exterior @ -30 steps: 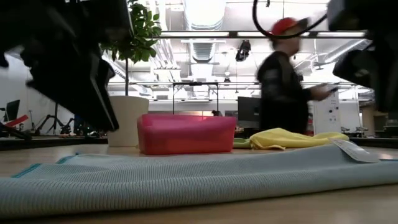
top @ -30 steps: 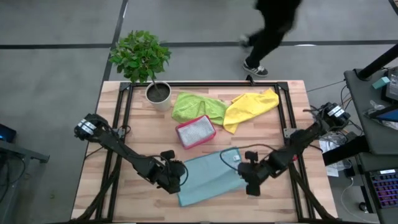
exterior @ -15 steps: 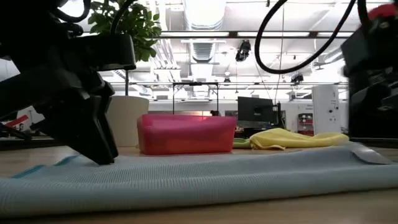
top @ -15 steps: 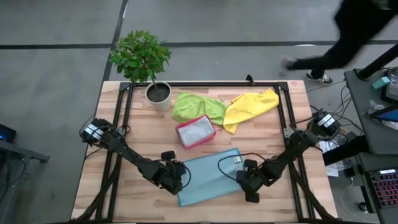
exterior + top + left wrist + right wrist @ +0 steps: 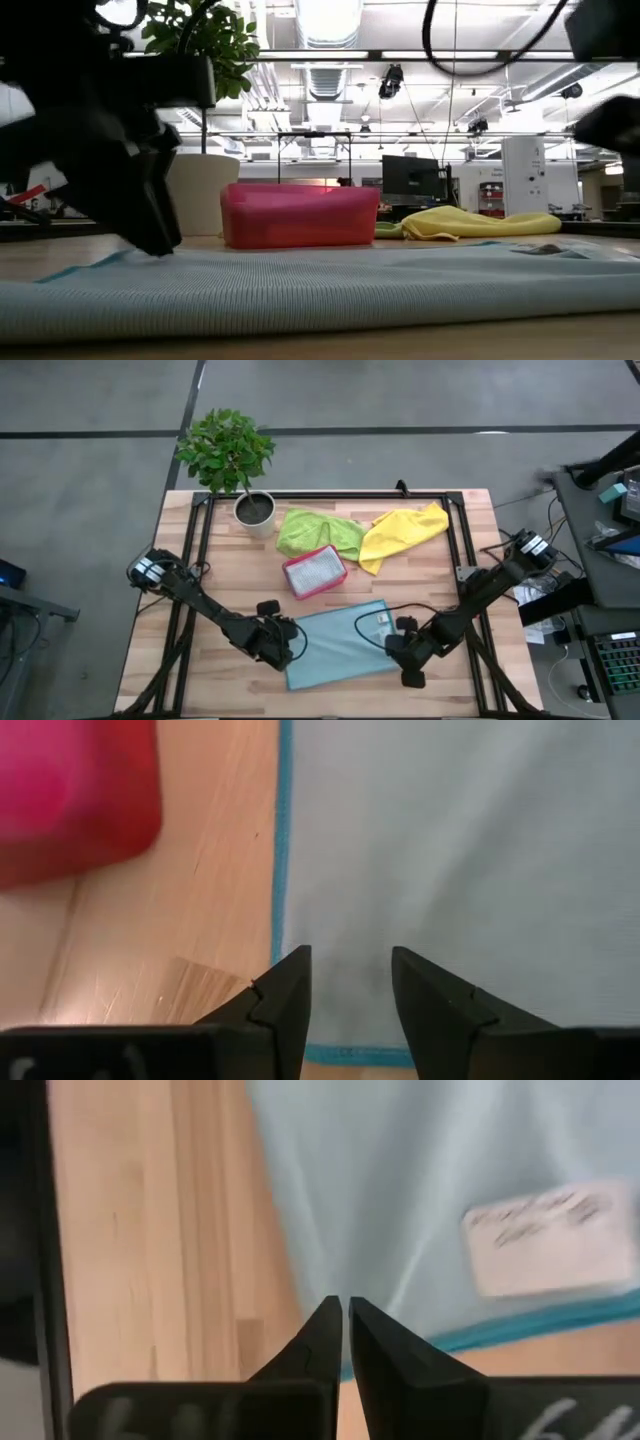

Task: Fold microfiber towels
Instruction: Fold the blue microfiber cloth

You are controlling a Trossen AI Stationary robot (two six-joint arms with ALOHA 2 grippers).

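A light teal-blue towel (image 5: 340, 645) lies spread flat on the near middle of the table, its white label (image 5: 545, 1240) near the right edge. My left gripper (image 5: 350, 965) stands open at the towel's left edge near the far-left corner, one finger to each side of a strip of cloth. Whether the tips touch it I cannot tell. My right gripper (image 5: 345, 1315) is shut with nothing in it, above the towel's right edge. A lime green towel (image 5: 320, 530) and a yellow towel (image 5: 405, 530) lie crumpled at the far side.
A pink tray (image 5: 314, 571) with something pale grey inside stands just beyond the teal towel. A potted plant (image 5: 256, 510) is at the far left. A black frame (image 5: 330, 495) runs along the table's far edge and sides. Bare wood shows at the table's near corners.
The teal towel's right end, raised with its label a second ago, has sunk flat onto the table. My right gripper has gone a little toward the near edge. My left gripper has tipped down toward the towel's left edge.
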